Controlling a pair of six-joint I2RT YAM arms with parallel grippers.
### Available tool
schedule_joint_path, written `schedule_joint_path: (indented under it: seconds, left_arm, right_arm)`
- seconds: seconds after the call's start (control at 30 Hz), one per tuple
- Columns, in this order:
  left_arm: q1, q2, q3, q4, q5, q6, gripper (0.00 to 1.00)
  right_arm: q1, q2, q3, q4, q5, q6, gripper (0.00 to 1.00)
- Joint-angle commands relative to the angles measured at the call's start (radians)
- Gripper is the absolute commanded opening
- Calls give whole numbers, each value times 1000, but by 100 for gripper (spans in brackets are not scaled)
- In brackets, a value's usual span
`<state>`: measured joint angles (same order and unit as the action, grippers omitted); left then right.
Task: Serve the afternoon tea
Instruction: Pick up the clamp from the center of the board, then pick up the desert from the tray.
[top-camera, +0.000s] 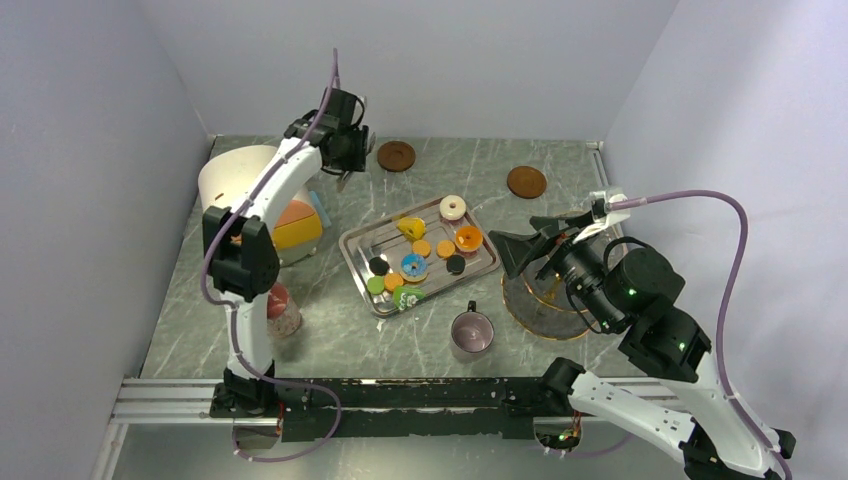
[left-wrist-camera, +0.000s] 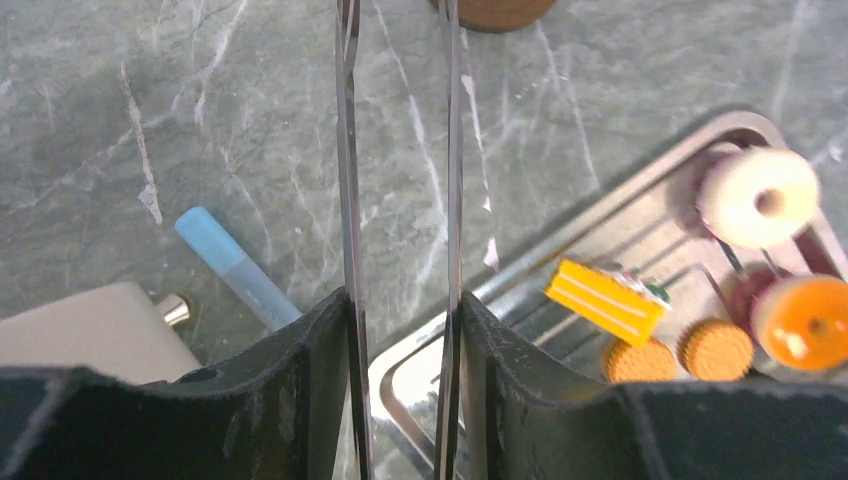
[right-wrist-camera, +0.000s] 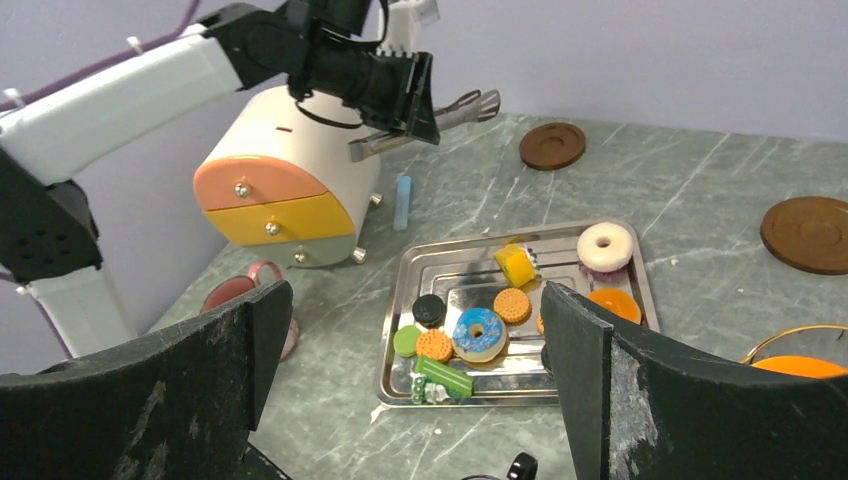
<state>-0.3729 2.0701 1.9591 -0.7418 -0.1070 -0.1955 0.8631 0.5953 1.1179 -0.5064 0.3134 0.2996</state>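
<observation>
The treats lie on a steel tray (top-camera: 362, 243): a cream ring (top-camera: 453, 207) (left-wrist-camera: 757, 197) (right-wrist-camera: 605, 246), a blue doughnut (top-camera: 413, 265) (right-wrist-camera: 479, 333), orange biscuits (left-wrist-camera: 716, 348), a black disc (right-wrist-camera: 429, 309) and a green disc (right-wrist-camera: 406, 340). The small metallic mug (top-camera: 471, 332) stands in front of the tray. My left gripper (top-camera: 345, 158) (left-wrist-camera: 400, 310) (right-wrist-camera: 405, 90) hovers beyond the tray's far left corner, shut on thin metal tongs (left-wrist-camera: 347, 150) (right-wrist-camera: 455, 108). My right gripper (top-camera: 530, 240) (right-wrist-camera: 415, 300) is wide open to the right of the tray, holding nothing.
A cream cabinet with orange and yellow drawers (top-camera: 270, 200) (right-wrist-camera: 280, 190) stands at the left, a mug with a red inside (top-camera: 282, 308) in front of it. Two brown coasters (top-camera: 396, 155) (top-camera: 526, 181) lie at the back. A gold-rimmed glass plate (top-camera: 545, 300) sits under my right arm. A blue stick (left-wrist-camera: 235, 265) lies beside the cabinet.
</observation>
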Motion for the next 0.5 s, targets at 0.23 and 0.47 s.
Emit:
schedule_joint_path:
  seconds: [0.23,0.47]
  left_arm:
    - [-67,-287,-191,-67,180,73,48]
    - [-203,-403,-294,-92,134,53,49]
  right_arm:
    - [0,-37,11,-28,11,21,100]
    - [-1,-44,7,-37,19,27,100]
